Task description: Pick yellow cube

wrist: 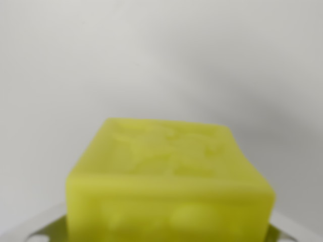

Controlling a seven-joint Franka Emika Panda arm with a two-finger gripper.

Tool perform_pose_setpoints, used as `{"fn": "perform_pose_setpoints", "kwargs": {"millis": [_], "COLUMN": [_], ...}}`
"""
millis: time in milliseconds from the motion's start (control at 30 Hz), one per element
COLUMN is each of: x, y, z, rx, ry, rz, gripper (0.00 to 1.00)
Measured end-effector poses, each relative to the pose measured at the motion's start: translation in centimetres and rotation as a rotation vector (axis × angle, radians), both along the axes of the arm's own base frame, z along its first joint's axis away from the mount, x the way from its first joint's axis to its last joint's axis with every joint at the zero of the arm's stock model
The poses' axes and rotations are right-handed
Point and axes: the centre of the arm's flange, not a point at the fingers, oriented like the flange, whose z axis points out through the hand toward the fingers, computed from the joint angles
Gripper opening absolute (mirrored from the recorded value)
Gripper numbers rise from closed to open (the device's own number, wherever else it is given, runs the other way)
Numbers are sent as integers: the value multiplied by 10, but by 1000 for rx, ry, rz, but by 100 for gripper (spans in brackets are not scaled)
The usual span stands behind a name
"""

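The yellow cube (169, 176) fills the lower middle of the wrist view, very close and out of focus, with raised shapes on its top and front faces. Pale grey fingers (43, 229) show at the bottom left and bottom right corners, pressed against the cube's two sides. My gripper (169, 234) is shut on the cube, which hides the fingertips. A soft, blurred shadow lies on the surface behind the cube.
Behind the cube there is only a plain white-grey surface (161, 55), with a faint darker shade towards the wrist view's right.
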Motion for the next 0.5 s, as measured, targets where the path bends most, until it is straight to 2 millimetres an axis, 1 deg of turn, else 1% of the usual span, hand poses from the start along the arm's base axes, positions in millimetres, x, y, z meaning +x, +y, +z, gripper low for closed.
{"fn": "perform_pose_setpoints", "kwargs": {"millis": [500], "x": [0], "y": [0], "z": [38], "rx": [0], "ry": [0], "rz": [0], "gripper": [0]}}
